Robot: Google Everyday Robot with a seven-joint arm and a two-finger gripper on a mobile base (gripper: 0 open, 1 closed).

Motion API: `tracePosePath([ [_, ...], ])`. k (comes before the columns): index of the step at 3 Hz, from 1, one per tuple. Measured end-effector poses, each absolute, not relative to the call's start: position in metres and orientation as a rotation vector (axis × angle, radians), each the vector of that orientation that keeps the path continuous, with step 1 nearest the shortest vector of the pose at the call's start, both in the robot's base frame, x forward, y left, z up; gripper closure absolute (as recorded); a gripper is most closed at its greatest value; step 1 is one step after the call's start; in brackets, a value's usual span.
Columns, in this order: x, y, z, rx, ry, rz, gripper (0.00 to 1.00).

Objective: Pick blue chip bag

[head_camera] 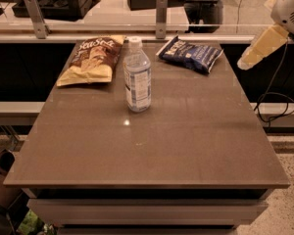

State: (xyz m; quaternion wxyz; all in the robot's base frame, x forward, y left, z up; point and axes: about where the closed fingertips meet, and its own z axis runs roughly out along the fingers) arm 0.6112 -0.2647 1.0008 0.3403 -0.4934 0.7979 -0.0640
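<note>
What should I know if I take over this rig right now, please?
Gripper: in the air beyond the far right corner of the table, well apart from the bag and touching nothing.
Blue chip bag: lying flat at the table's far right, right of the water bottle; the brown-and-yellow chip bag is far left.
Done: nothing grasped yet.
Left: move the gripper over the blue chip bag, grasp it, lift it.

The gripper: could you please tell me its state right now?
Gripper: fully open; it hangs beyond the right edge of the table, apart from the blue chip bag.
</note>
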Motion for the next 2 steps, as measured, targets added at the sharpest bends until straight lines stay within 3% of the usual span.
tracePosePath([
  [2, 0.673, -0.28, 0.953, -1.254, 2.142, -0.043, 0.0],
])
